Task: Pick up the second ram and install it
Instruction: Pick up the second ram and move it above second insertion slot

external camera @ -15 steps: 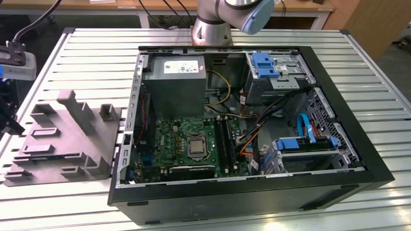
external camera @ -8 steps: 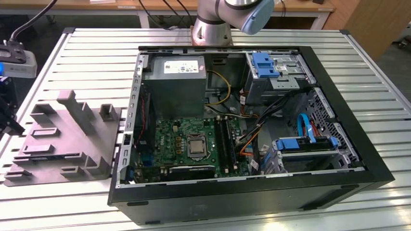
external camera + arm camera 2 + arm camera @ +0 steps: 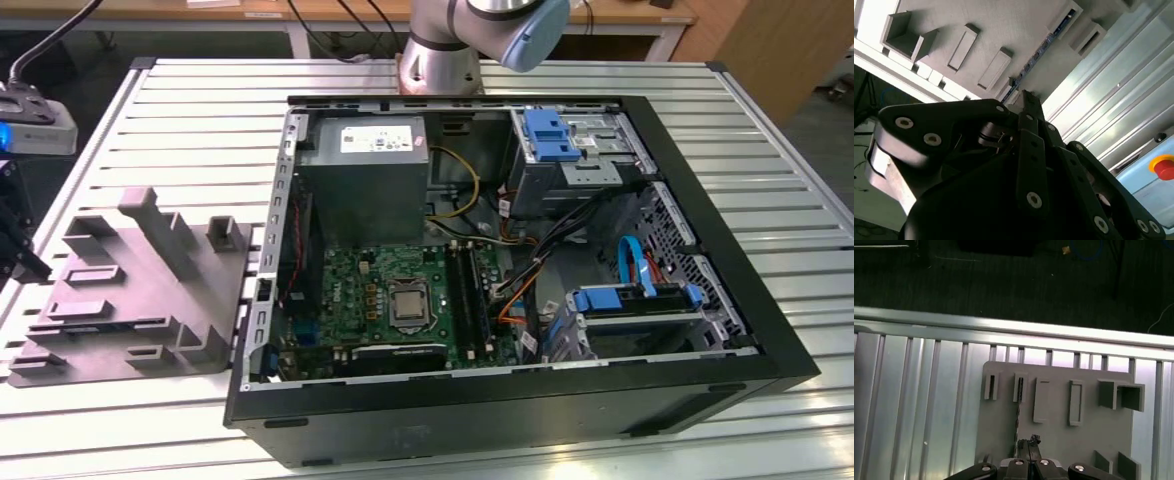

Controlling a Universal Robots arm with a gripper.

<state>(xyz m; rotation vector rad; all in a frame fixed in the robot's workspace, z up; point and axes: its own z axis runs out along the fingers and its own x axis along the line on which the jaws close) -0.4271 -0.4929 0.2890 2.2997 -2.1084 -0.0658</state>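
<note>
- Your gripper (image 3: pixel 1029 444) hangs over the purple-grey tray (image 3: pixel 1081 440), fingers drawn together with nothing visible between them.
- You'll find the second ram (image 3: pixel 1017 415) standing on edge in that tray, below the fingertips. In both wrist views its near end meets them, and its long axis runs away toward the row of upright blocks (image 3: pixel 1041 400).
- It reads as a thin dark strip, and the second wrist view shows small chips along it.
- In the exterior view the tray sits at frame left on the slatted table (image 3: pixel 174 130), beside the open computer case (image 3: pixel 747 330).
</note>
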